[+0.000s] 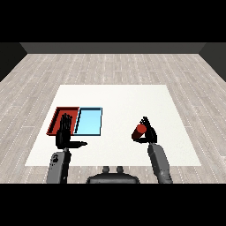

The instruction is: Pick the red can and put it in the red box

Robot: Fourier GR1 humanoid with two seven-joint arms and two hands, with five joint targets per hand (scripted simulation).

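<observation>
The red can [140,131] is held above the white table [128,101] at the right, my right hand [148,132] curled round it. The red tray [58,116] lies at the left of the table, partly hidden by my left hand [65,132]. That left hand hovers over the tray's near edge with fingers straight up and thumb pointing right, holding nothing.
A light blue tray [89,121] lies right beside the red tray, between it and the can. Bare white table stretches between the blue tray and my right hand, and across the far half.
</observation>
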